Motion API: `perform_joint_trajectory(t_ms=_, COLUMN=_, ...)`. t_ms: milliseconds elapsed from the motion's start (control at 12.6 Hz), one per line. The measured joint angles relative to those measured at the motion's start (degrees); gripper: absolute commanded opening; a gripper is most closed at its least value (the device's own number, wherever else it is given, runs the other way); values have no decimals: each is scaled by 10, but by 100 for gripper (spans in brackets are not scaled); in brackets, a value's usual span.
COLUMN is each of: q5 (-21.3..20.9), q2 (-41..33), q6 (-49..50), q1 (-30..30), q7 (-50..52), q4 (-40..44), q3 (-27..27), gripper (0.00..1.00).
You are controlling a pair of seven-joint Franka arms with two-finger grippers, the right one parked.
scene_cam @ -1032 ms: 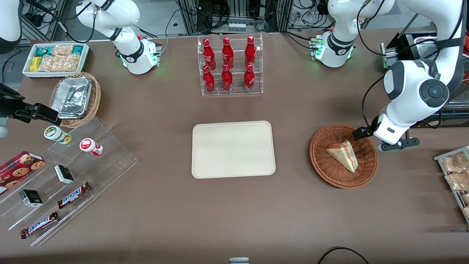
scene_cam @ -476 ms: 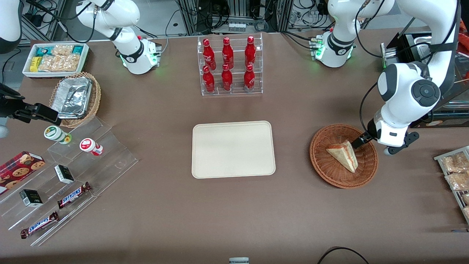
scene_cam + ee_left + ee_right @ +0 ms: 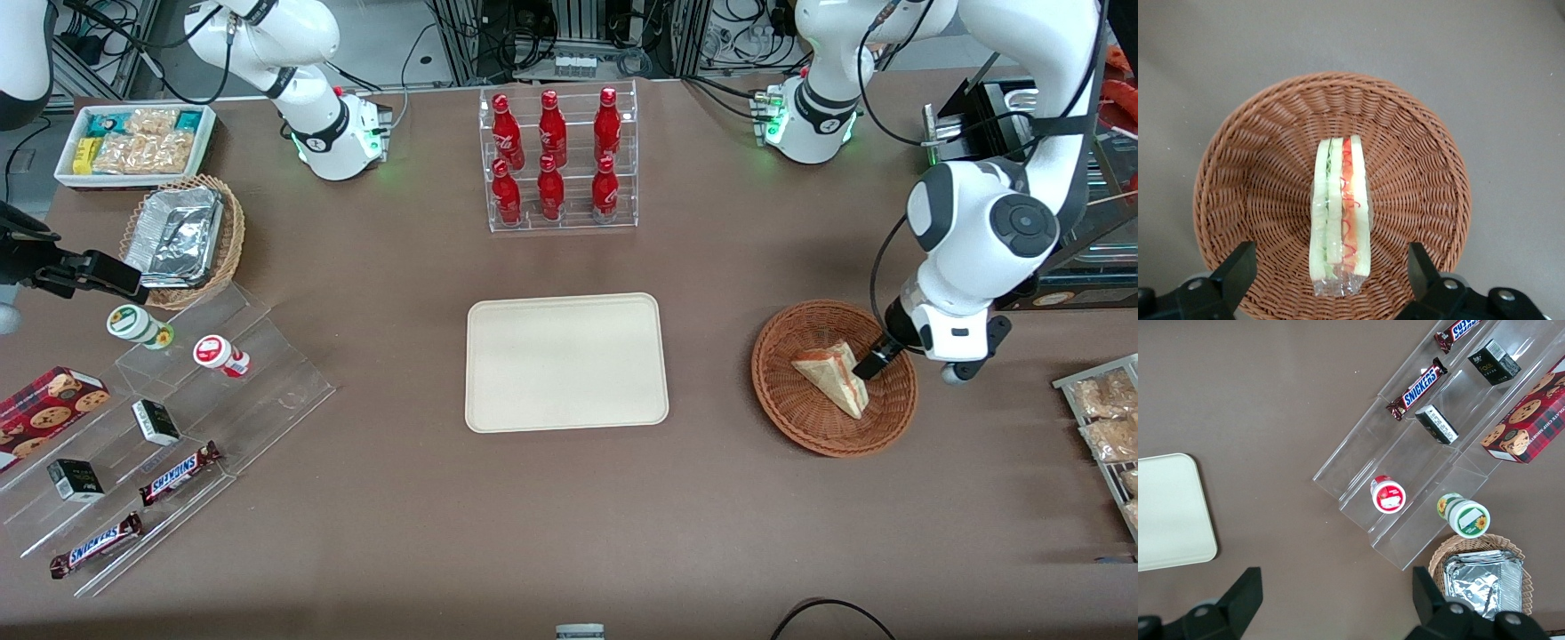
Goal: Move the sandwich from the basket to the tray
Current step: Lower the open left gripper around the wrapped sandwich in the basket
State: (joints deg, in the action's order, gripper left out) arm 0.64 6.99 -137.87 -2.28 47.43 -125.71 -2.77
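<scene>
The sandwich [image 3: 831, 378], a wrapped white-bread wedge with green and orange-red filling, lies in the reddish-brown wicker basket [image 3: 800, 427] toward the working arm's end of the table. My left gripper [image 3: 867, 364] hangs over the basket, open, well above the sandwich. In the left wrist view the gripper [image 3: 1328, 268] appears on either side of one end of the sandwich [image 3: 1340, 200], with a wide gap on each side and nothing gripped; the basket [image 3: 1258, 167] fills the frame around it. The cream tray [image 3: 566, 362] lies bare at mid-table, beside the basket.
A clear rack of red bottles [image 3: 556, 160] stands farther from the front camera than the tray. Snack packets [image 3: 1107, 418] lie at the working arm's table edge. Toward the parked arm's end are acrylic display steps [image 3: 178, 418], a tan basket with foil container [image 3: 182, 236] and a white snack box [image 3: 133, 142].
My left gripper has shifted a little over the basket and come down slightly. The sandwich has not moved.
</scene>
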Motion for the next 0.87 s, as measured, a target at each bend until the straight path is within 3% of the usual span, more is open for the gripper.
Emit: perform_joint_trajectory(t_ms=873, q5=0, q2=79, q6=-12, q1=-19, q7=2, q4=-1, q3=1, gripper=100)
